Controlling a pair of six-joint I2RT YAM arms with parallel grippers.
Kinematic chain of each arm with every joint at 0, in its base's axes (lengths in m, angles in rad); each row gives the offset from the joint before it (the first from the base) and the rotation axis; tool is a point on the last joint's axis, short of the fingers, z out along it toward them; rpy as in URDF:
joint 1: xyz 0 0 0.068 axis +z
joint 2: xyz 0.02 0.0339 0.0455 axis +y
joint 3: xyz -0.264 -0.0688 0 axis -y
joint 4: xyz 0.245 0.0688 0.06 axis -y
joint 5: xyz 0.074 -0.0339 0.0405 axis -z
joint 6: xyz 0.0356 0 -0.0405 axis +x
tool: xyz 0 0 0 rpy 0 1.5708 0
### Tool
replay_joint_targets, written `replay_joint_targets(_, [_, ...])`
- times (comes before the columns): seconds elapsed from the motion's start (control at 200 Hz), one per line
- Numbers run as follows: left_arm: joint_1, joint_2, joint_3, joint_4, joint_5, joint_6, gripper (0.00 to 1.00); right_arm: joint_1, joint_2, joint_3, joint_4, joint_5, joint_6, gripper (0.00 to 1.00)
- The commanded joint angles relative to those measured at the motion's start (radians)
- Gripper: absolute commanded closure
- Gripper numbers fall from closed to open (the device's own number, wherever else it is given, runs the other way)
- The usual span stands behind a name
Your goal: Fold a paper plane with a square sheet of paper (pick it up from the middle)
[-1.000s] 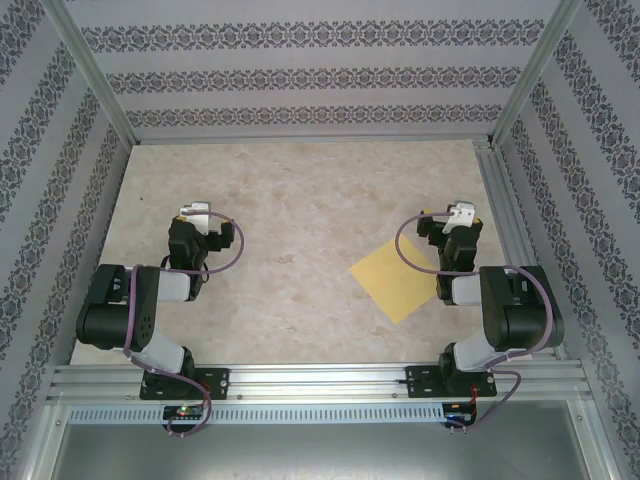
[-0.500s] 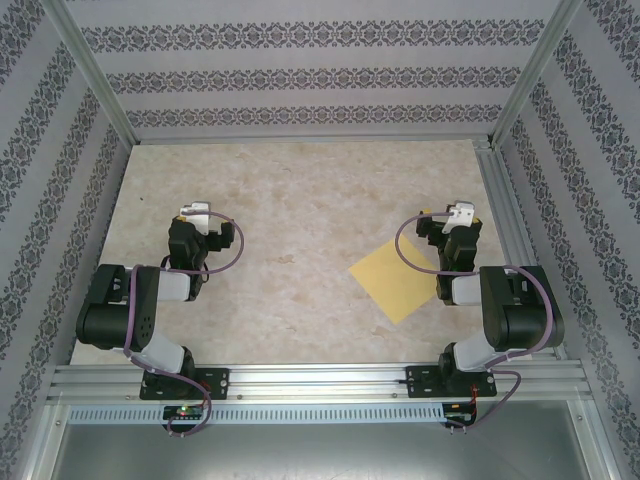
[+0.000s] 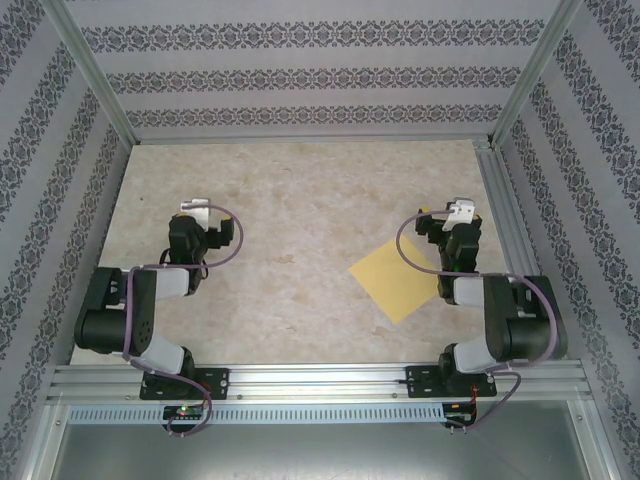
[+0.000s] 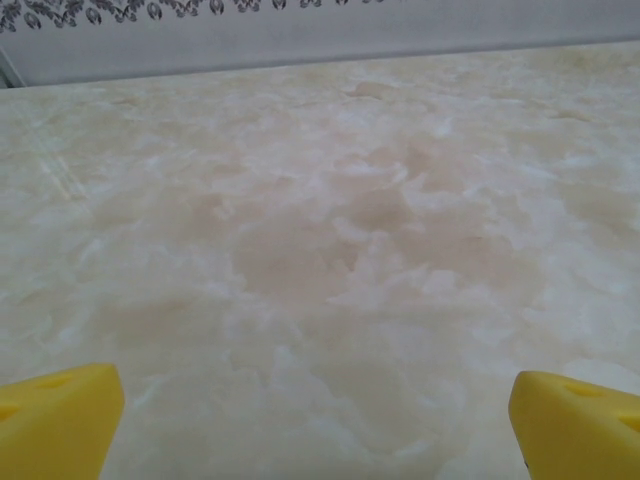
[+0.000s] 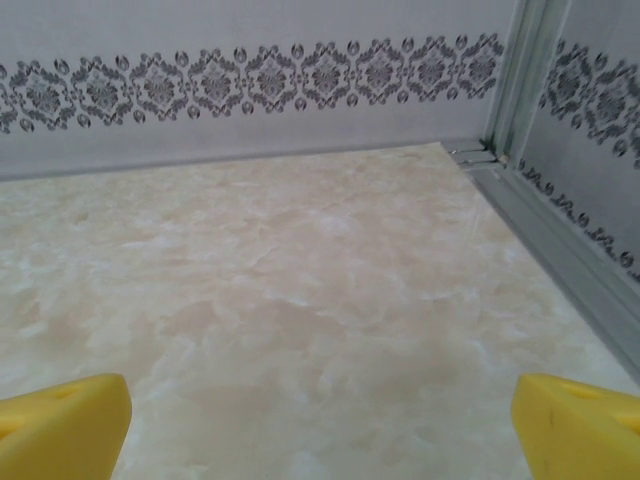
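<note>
Yellow-orange and unmarked, the square sheet of paper (image 3: 398, 280) lies flat on the table (image 3: 300, 190), turned so that its corners point like a diamond. It sits on the right half of the surface, nearer the front edge than the back wall. Its right-hand corner disappears behind the right arm (image 3: 505, 320), which stands just beside it. No fold or crease can be made out from the overhead camera, and nothing is touching the part of the sheet that can be seen.

The right gripper (image 3: 452, 216) hangs beyond the sheet's far right edge, pointing toward the back wall. In its wrist camera the right gripper (image 5: 320, 435) has its jaws spread wide, with the two yellow fingertips (image 5: 60, 425) at opposite bottom corners and bare marbled table between them; it holds nothing.

The left gripper (image 3: 197, 216) is well apart from the paper, over the left half of the table. Its wrist view shows the left gripper (image 4: 320, 430) equally wide apart and empty, its yellow fingertips (image 4: 55, 420) framing plain beige surface.

Both arms are folded back over their bases on the aluminium rail (image 3: 320, 378) at the near edge, each with a purple cable (image 3: 232, 250) looping at the wrist. Wallpaper with bands of dark ornament (image 3: 300, 78) lines the three walls, and metal posts (image 3: 95, 75) rise at the back corners.
</note>
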Motion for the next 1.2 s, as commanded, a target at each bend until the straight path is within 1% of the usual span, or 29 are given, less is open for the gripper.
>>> replay_joint_targets(0.0, [-0.009,-0.100,0.092,-0.223,-0.059,-0.021,0.00,0.019,-0.148,0.054,-0.184,0.079,0.010,0.02])
replay_joint_targets(0.105, [-0.009,-0.169,0.129,-0.342,-0.096,-0.089,0.00,0.038,-0.269,0.131,-0.435,0.099,0.079,0.02])
replay_joint_targets(0.155, [-0.009,-0.197,0.159,-0.420,-0.110,-0.137,0.00,0.042,-0.313,0.189,-0.575,0.103,0.146,0.02])
replay_joint_targets(0.21, [-0.009,-0.230,0.197,-0.509,-0.103,-0.185,0.00,0.039,-0.358,0.264,-0.758,0.102,0.260,0.02])
replay_joint_targets(0.29, [-0.009,-0.268,0.272,-0.674,-0.085,-0.248,0.00,0.035,-0.381,0.390,-1.031,0.067,0.344,0.02])
replay_joint_targets(0.365, [-0.009,-0.303,0.322,-0.782,-0.054,-0.295,0.00,0.027,-0.380,0.460,-1.153,0.029,0.414,0.02])
replay_joint_targets(0.455, [-0.009,-0.339,0.363,-0.872,-0.015,-0.338,0.00,0.008,-0.379,0.468,-1.220,0.006,0.526,0.02])
replay_joint_targets(0.495, [-0.009,-0.353,0.372,-0.906,0.007,-0.355,0.00,-0.009,-0.375,0.464,-1.241,-0.038,0.548,0.02])
replay_joint_targets(0.545, [-0.009,-0.367,0.381,-0.938,0.035,-0.372,0.00,-0.020,-0.365,0.460,-1.259,-0.102,0.542,0.02])
replay_joint_targets(0.664, [-0.009,-0.386,0.393,-1.012,0.090,-0.406,0.00,0.006,-0.344,0.440,-1.329,-0.166,0.510,0.02])
replay_joint_targets(0.749, [-0.009,-0.387,0.402,-1.053,0.124,-0.410,0.00,0.086,-0.345,0.411,-1.369,-0.124,0.521,0.02])
replay_joint_targets(0.844, [-0.009,-0.381,0.406,-1.066,0.151,-0.417,0.00,0.171,-0.328,0.373,-1.395,-0.075,0.576,0.02])
replay_joint_targets(0.894, [-0.009,-0.381,0.408,-1.069,0.160,-0.423,0.00,0.213,-0.305,0.353,-1.391,-0.066,0.605,0.04])
replay_joint_targets(1.034, [-0.009,-0.379,0.402,-1.061,0.162,-0.437,0.00,0.342,-0.185,0.345,-1.355,-0.006,0.675,0.05])
replay_joint_targets(1.194, [-0.009,-0.374,0.397,-1.062,0.165,-0.445,0.00,0.465,-0.006,0.431,-1.386,0.061,0.742,0.06])
